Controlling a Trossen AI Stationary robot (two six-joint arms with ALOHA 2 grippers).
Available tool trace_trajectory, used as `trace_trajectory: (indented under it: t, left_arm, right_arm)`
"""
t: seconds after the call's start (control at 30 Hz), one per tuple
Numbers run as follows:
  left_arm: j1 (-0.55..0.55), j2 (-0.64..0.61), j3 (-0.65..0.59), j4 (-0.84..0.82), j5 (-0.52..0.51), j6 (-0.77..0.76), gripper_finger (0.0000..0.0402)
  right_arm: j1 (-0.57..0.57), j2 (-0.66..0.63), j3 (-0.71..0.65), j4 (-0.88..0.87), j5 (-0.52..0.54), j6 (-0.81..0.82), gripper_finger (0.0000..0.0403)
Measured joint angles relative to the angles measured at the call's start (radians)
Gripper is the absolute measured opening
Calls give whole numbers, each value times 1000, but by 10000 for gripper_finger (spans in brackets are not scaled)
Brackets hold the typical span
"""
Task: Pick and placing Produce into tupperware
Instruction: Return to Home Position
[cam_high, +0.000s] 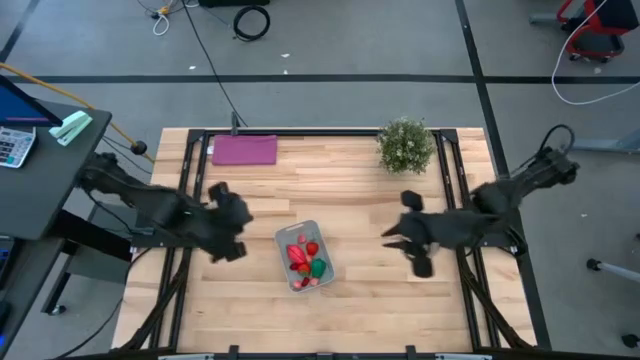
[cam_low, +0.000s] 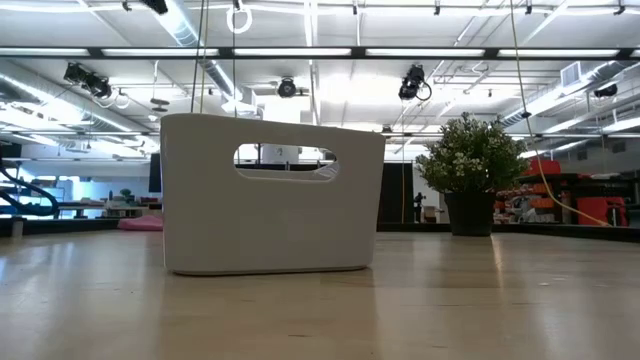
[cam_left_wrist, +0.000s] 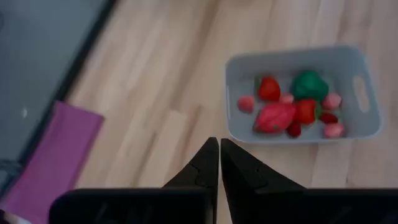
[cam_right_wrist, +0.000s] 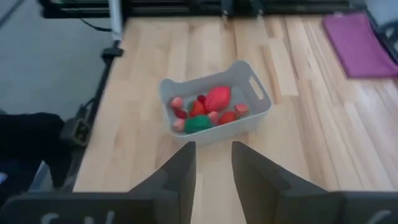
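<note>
The tupperware (cam_high: 281, 240), a pale grey-blue tub, stands on the wooden table near its middle. The produce (cam_high: 305, 257) lies inside on its bottom: several small red and pink pieces (cam_left_wrist: 277, 115) and one green piece (cam_right_wrist: 198, 124). My left gripper (cam_high: 244, 228) hangs above the table, left of the tupperware; its fingers (cam_left_wrist: 217, 149) are shut with nothing between them. My right gripper (cam_high: 388, 238) hangs above the table, right of the tupperware; its fingers (cam_right_wrist: 212, 152) are open and hold nothing. The low view shows only the tub's end wall (cam_low: 270, 210) with its handle slot, and no gripper.
A bushy potted plant (cam_high: 405, 145) stands at the far right of the table. A flat purple sheet (cam_high: 244, 150) lies at the far left. Black rails run along the table's left and right sides. Bare wood lies between the tupperware and the near edge.
</note>
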Motion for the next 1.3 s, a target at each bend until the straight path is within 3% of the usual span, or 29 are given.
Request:
trace_trajectory:
  t: [0.1, 0.23, 0.4, 0.53, 0.7, 0.83, 0.9, 1.13, 1.3]
  left_arm:
    - [-61, -103, 1, -33, -61, -23, 31]
    - [-160, -233, 0, -85, -97, -172, 33]
    - [-289, -329, -98, -17, -256, -229, 24]
    - [-358, -362, -296, 258, -242, -164, 19]
    - [-405, -391, -572, 889, -167, 166, 30]
    - [-364, -393, -741, 1396, -92, 483, 38]
    - [-315, -394, -794, 1512, -26, 551, 38]
    - [-64, -429, -825, 1539, 46, 685, 28]
    - [49, -610, -825, 1470, 82, 775, 34]
  right_arm:
    - [95, -77, -73, 1, 68, 34, 110]
    - [209, -174, -224, 40, 248, 188, 109]
    - [306, -256, -474, 188, 365, 344, 111]
    - [344, -290, -639, 423, 293, 270, 110]
    - [349, -348, -709, 697, 160, 37, 111]
    - [348, -436, -702, 762, 124, -184, 110]
    - [336, -491, -701, 766, 119, -253, 109]
    - [205, -623, -700, 692, 44, -326, 110]
    - [85, -705, -701, 499, 42, -225, 110]
